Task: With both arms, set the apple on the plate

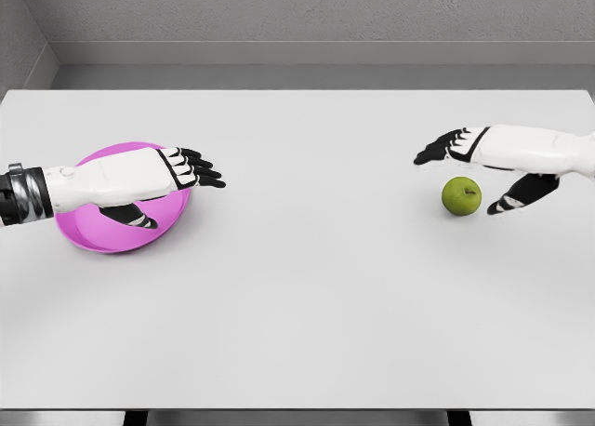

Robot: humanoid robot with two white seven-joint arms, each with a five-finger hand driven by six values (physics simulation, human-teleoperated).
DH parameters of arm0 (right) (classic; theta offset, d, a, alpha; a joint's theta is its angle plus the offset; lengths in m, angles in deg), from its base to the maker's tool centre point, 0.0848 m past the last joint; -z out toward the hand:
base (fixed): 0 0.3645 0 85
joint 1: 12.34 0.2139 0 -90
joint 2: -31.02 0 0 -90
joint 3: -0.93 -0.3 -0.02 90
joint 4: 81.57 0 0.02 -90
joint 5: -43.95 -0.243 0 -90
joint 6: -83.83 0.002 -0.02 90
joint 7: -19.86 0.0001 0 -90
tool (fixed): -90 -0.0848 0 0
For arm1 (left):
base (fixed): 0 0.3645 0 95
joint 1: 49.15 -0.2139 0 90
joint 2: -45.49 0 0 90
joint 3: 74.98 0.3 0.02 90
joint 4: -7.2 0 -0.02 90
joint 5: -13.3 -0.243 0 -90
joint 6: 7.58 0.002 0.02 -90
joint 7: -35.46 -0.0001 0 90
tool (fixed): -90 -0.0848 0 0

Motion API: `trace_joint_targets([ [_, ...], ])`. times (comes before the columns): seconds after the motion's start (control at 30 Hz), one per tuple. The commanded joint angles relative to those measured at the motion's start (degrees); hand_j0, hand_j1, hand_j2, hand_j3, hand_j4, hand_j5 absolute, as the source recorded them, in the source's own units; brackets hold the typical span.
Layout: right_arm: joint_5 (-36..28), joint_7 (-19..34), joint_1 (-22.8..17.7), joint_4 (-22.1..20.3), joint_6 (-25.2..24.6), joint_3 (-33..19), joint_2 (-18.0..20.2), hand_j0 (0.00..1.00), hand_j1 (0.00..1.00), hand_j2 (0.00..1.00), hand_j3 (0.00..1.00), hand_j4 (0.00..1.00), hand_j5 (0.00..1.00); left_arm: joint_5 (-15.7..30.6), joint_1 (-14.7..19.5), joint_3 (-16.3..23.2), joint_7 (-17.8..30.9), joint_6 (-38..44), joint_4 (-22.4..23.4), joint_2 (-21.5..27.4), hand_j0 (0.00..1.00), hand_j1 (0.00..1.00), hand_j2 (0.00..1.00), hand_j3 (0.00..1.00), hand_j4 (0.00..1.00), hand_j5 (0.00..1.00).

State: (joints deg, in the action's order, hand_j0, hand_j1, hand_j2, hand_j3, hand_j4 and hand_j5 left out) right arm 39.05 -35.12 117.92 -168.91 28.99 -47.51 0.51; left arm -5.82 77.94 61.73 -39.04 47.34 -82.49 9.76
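Reaching stage: neither hand holds anything yet; the apple is not picked up.
Left hand [181, 170]: hovers flat over the plate, palm down, dark fingers [206, 173] stretched forward and loosely spread, thumb slung underneath; empty. White shell forearm, ribbed dark cuff at the picture's left edge.
Plate [85, 232]: magenta, round, shallow, glossy like plastic or glazed ware; sits on the left part of the table, partly covered by the left arm. Nothing lies on it.
Table [307, 296]: white, matte, flat, featureless between plate and apple.
Apple [461, 195]: green, round, smooth skin, small stem dimple on top; rests on the table at right, well apart from the plate.
Right hand [474, 166]: comes in from the right, poised just above and behind the apple; fingers [435, 153] extended leftward and open, thumb hanging low beside the fruit on its right. Contact: cannot tell, looks just short of touching.
Step in hand, as judged: right hand approaching for the grasp.
Next move calls for: lowering the right hand, curling fingers and thumb round the fruit; round slick skin may roll if nudged. Then a carry or handover leftward across the table to the plate.
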Motion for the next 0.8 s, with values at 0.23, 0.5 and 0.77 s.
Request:
trace_joint_targets([
  [0.23,-1.0,0.0,0.7,8.0,-0.2,1.9,-6.2,1.0,1.0,1.0,1.0,1.0,1.0,0.4,0.0,0.0,0.0,0.1,0.2,0.0,1.0,1.0,1.0,1.0,1.0,1.0],
  [0.5,-1.0,0.0,0.1,12.2,-0.2,6.9,-3.2,1.0,1.0,1.0,1.0,1.0,1.0,0.4,0.0,0.0,0.0,0.1,0.4,0.0,1.0,1.0,1.0,1.0,1.0,1.0],
  [0.77,-0.5,0.0,0.7,17.8,-0.2,7.0,-6.8,1.0,1.0,1.0,1.0,1.0,1.0,0.3,0.0,0.0,0.0,0.1,0.4,0.0,1.0,1.0,1.0,1.0,1.0,1.0],
])
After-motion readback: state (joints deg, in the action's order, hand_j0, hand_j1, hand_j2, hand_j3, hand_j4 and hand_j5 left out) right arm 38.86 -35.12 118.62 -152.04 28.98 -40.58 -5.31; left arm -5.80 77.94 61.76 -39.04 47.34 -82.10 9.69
